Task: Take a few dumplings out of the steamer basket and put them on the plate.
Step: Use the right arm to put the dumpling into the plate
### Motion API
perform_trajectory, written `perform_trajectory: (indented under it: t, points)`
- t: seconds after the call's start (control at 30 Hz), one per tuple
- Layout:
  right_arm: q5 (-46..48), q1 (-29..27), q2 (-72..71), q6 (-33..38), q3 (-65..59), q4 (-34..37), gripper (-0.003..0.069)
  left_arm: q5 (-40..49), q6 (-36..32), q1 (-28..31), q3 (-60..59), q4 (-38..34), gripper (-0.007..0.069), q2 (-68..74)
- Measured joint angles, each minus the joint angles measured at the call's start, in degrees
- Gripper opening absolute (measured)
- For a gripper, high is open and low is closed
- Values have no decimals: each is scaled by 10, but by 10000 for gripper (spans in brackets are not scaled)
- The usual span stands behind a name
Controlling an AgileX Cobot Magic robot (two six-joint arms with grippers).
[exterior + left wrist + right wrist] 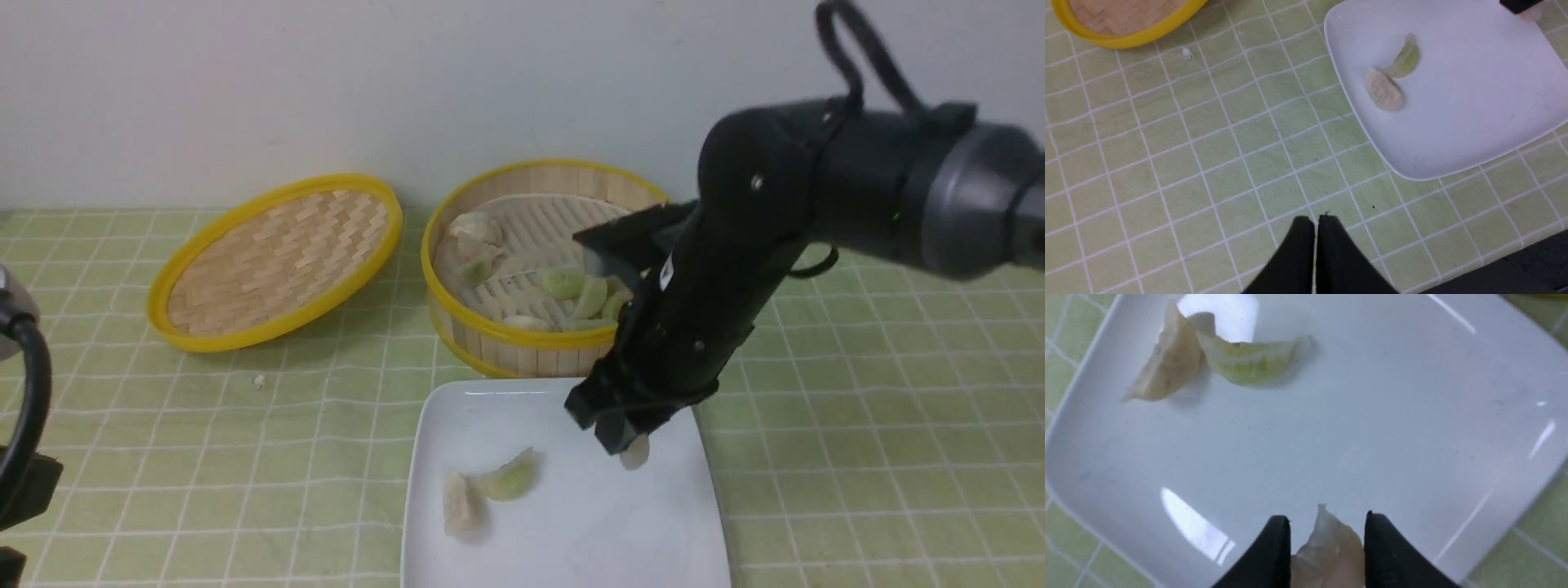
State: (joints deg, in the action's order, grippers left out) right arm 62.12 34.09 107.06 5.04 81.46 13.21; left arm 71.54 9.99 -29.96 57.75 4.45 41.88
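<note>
My right gripper is shut on a whitish-beige dumpling and holds it just above the far right part of the white plate. The dumpling's tip pokes out below the fingers. Two dumplings lie together on the plate's left half, one pale green and one whitish-beige; they also show in the left wrist view and the right wrist view. The steamer basket behind the plate holds several more dumplings. My left gripper is shut and empty over the tablecloth, left of the plate.
The shallow woven lid lies tilted to the left of the basket. A small white crumb lies on the green checked tablecloth. A pale wall stands close behind the basket and lid.
</note>
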Motion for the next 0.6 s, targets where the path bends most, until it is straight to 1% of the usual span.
perform_trajectory:
  t: [0.1, 0.2, 0.3, 0.37, 0.4, 0.43, 0.5, 0.53, 0.6]
  points:
    - [-43, 2, 29, -6, -6, 8, 215, 0, 0, 0, 0, 0, -6, 0]
    - [-65, 2, 46, -6, -6, 25, 221, 0, 0, 0, 0, 0, -6, 0]
    - [-84, 2, 49, -7, -7, 27, 293, 0, 0, 0, 0, 0, -6, 0]
    - [-90, 2, 49, -11, -7, 27, 374, 0, 0, 0, 0, 0, -6, 0]
    - [-85, 2, 49, -13, -5, 27, 407, 0, 0, 0, 0, 0, -6, 0]
    - [-85, 2, 49, -14, -4, 27, 416, 0, 0, 0, 0, 0, -6, 0]
    - [-55, 2, 47, -18, 15, 24, 496, 0, 0, 0, 0, 0, -6, 0]
    - [-38, 2, 46, -20, 27, 20, 515, 0, 0, 0, 0, 0, -6, 0]
    - [-4, 2, 39, -22, 47, 12, 522, 0, 0, 0, 0, 0, -6, 0]
